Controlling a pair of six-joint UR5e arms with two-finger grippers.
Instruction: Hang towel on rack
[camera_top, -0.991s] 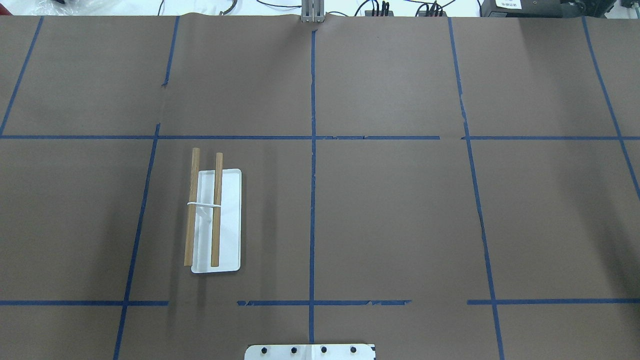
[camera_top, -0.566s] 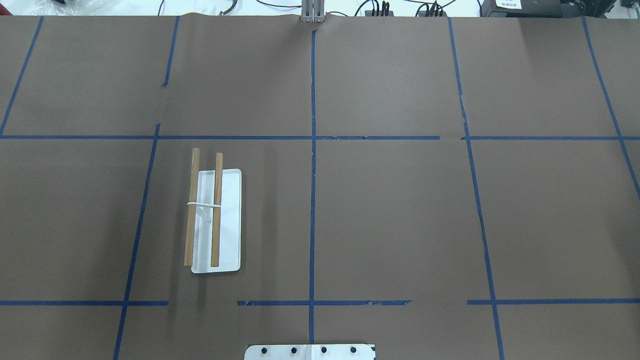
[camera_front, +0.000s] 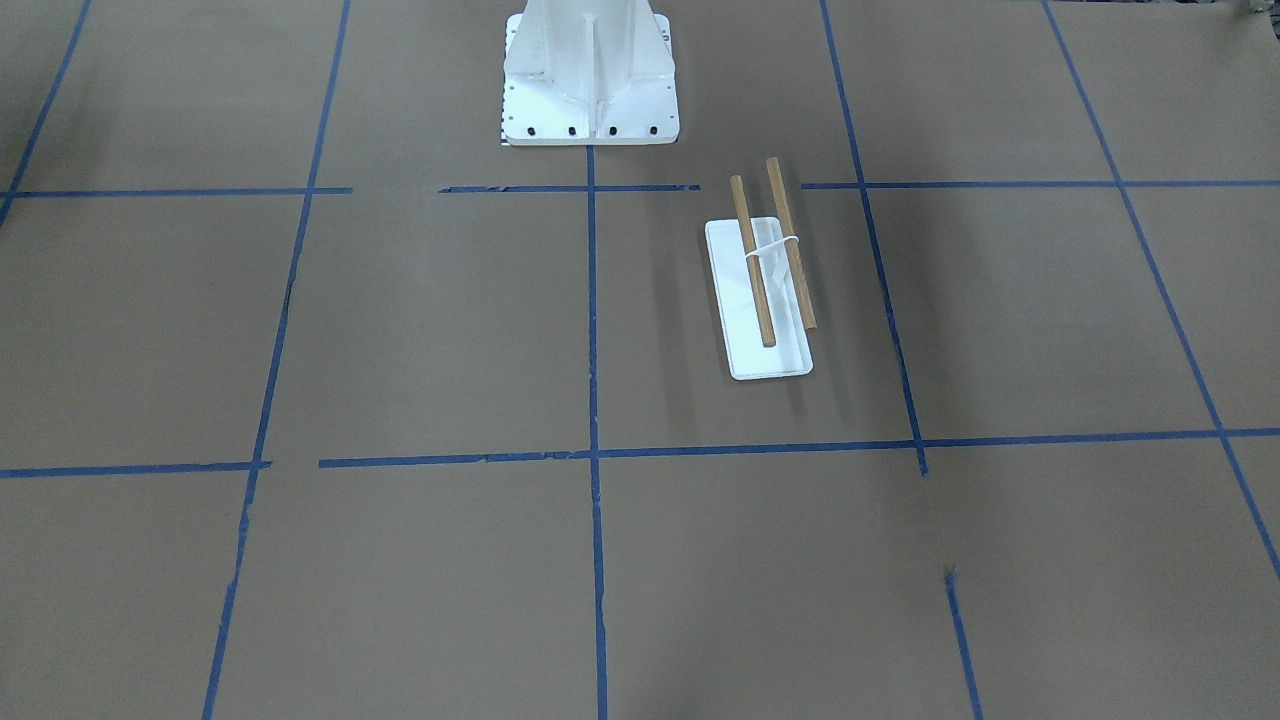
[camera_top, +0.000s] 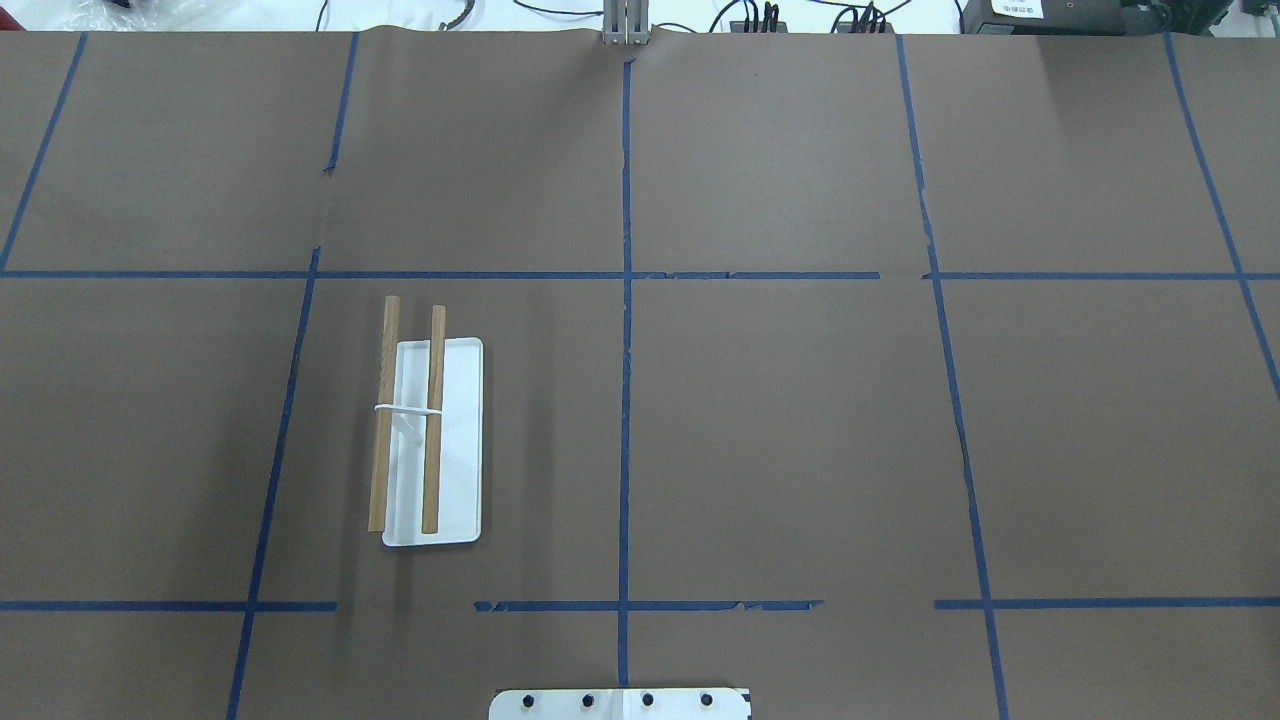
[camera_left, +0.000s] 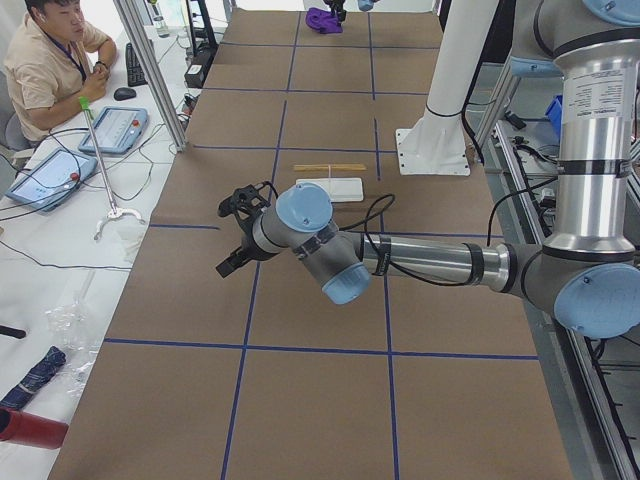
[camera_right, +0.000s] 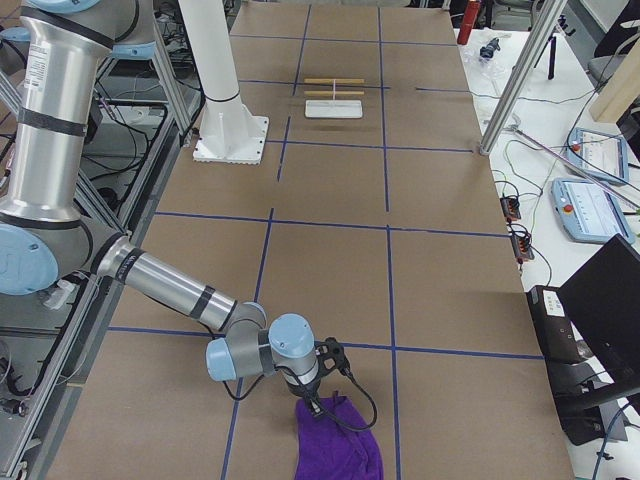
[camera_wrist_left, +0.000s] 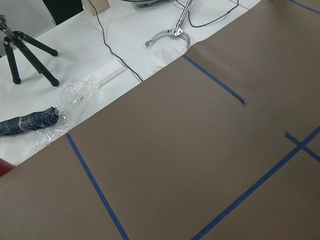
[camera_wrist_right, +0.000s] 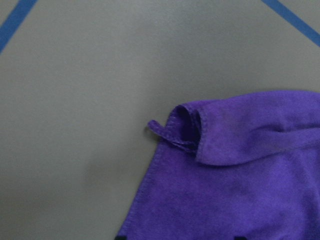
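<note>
The rack (camera_top: 432, 440) has a white flat base and two wooden rods. It stands bare on the left half of the table, and also shows in the front-facing view (camera_front: 760, 290) and both side views (camera_left: 330, 188) (camera_right: 334, 105). The purple towel (camera_right: 338, 445) lies crumpled on the table's far right end; no towel shows in the overhead view. My right gripper (camera_right: 318, 400) hovers at the towel's edge. In the right wrist view the towel (camera_wrist_right: 235, 185) lies below two dark fingertips (camera_wrist_right: 120, 237) set wide apart. My left gripper (camera_left: 228, 238) hangs over the table's left end; I cannot tell whether it is open.
The robot's white bolted pedestal (camera_front: 590, 70) stands at the table's near edge. An operator (camera_left: 50, 60) sits at a side table with control tablets. A folded umbrella (camera_wrist_left: 27, 122) and a tripod lie off the far side. Aluminium posts (camera_right: 520, 70) stand along the far side.
</note>
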